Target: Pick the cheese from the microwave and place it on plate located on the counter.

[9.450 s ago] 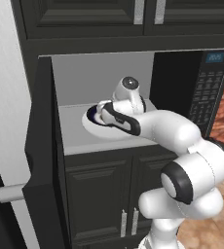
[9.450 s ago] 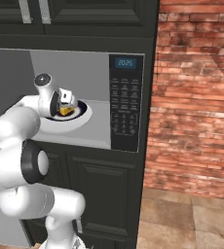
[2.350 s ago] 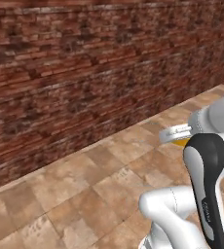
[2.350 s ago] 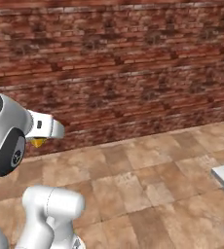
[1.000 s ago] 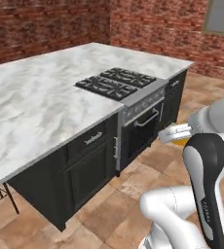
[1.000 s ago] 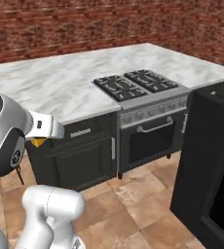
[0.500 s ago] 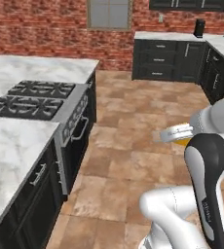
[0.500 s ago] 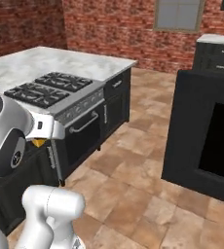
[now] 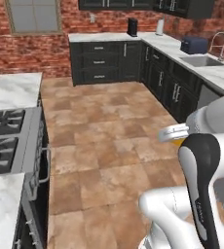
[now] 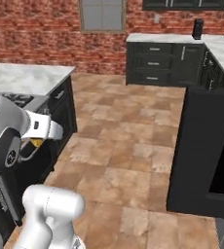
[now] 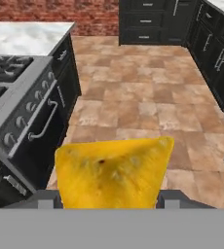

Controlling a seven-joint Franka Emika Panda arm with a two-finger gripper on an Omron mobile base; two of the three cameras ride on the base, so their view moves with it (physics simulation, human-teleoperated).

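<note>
Gripper (image 11: 109, 202) clamps the cheese (image 11: 111, 172) above tiled floor (image 11: 148, 112); stove (image 11: 16, 104) left, dark cabinets (image 11: 211, 53) right.

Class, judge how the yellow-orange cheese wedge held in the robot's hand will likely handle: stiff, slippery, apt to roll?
The yellow-orange cheese wedge keeps crisp edges in the hand, so it is probably stiff. Its flat faces suggest it won't roll. Its pitted surface probably resists slipping.

Brick walls (image 9: 46, 41), tiled floor (image 9: 109, 131)
</note>
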